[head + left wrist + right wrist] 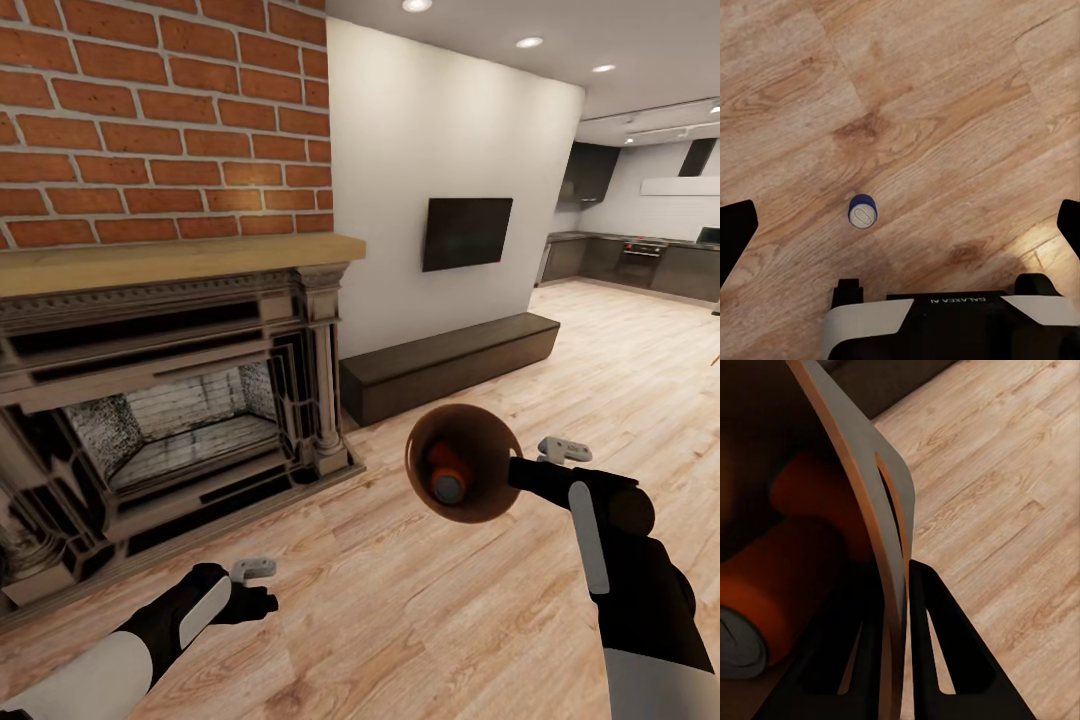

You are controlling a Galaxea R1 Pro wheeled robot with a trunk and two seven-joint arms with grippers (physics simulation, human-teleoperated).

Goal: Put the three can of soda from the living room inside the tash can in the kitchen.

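Home living room: brick fireplace (170, 400), wall TV (466, 232).

The claw (894, 607) pinches the thin wall of the tash can (870, 510), one finger on each side. Inside lie two orange cans (787, 577). Behind is the wood floor (1005, 510).

Matt copper-brown bin (465, 462), grainy light wood floor (420, 620), rough brick chimney (160, 110)
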